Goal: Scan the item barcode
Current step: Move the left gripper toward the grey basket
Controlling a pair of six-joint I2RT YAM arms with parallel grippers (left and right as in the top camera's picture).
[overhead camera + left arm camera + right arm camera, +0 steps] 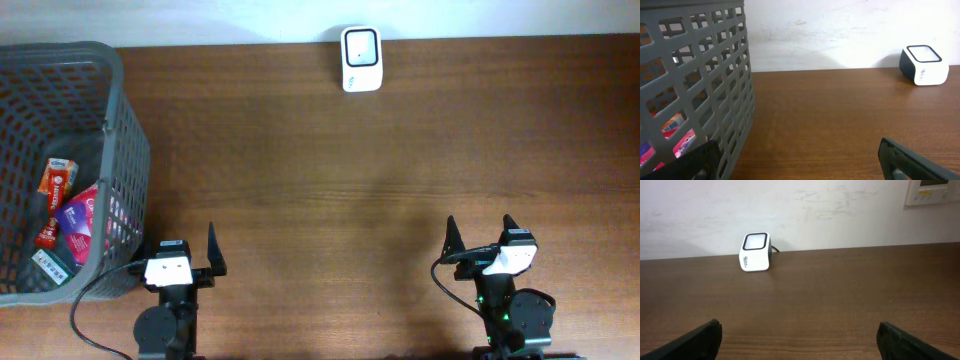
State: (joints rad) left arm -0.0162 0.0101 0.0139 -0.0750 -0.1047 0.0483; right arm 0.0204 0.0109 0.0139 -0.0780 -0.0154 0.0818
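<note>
A white barcode scanner (360, 58) with a dark window stands at the table's far edge; it also shows in the left wrist view (924, 65) and the right wrist view (756, 252). The items lie in the grey mesh basket (122, 110) at the far left: an orange-red pack (57, 188), a purple pack (80, 222) and a white-labelled one (48, 265). My left gripper (180, 248) sits open at the near edge, right beside the basket wall (715, 75), with nothing between its fingers. At the near right my right gripper (480, 235) is open and empty too.
The brown wooden table (380, 170) stretches between the basket and the scanner. A white wall rises behind the table's far edge, with a wall panel (932, 191) at the upper right. A cable (100, 290) runs from the left arm's base.
</note>
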